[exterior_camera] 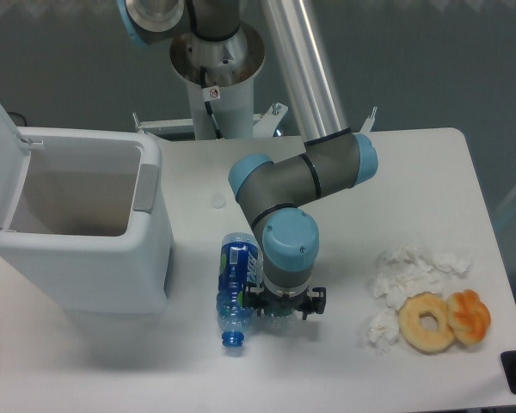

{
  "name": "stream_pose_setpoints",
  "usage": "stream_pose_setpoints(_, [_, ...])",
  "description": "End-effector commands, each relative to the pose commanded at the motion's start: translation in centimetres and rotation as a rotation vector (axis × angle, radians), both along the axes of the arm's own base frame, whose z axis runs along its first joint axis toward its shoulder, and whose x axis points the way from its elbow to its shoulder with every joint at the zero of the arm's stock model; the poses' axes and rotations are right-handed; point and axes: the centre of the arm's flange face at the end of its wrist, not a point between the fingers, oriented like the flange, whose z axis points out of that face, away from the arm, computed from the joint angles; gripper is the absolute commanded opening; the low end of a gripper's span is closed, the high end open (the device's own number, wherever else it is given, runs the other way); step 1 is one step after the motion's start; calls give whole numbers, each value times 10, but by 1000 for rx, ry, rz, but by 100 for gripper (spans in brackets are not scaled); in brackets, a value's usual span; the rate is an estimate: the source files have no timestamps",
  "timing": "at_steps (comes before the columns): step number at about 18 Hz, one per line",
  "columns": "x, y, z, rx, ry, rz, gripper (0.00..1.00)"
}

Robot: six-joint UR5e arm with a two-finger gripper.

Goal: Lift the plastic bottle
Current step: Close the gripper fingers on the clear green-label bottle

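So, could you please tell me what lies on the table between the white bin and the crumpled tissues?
In the camera view, the blue-labelled bottle lies there on the table, and the end effector hangs just beside it, between the white bin and the crumpled tissues.

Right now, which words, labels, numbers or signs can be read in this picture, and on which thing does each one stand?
Nothing reads clearly.
Blue label on the long clear plastic bottle with blue cap: white print, too blurred to read.
Small red-and-white round sticker on the white robot base column: a sign, too small to read.

light: even, bright overhead | shadows: soft, faint | glare: arm column [305, 64] | focus: slightly soft
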Motion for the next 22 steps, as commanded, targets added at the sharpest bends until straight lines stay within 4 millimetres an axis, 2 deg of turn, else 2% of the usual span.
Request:
stream_pose_setpoints(3, [0, 0, -1, -1, -1, 0, 79])
stream_pose_setpoints(5, [3, -1, 0, -1, -3, -2, 69])
stream_pose_setpoints(22, [1, 0, 8, 7, 10, -24, 67])
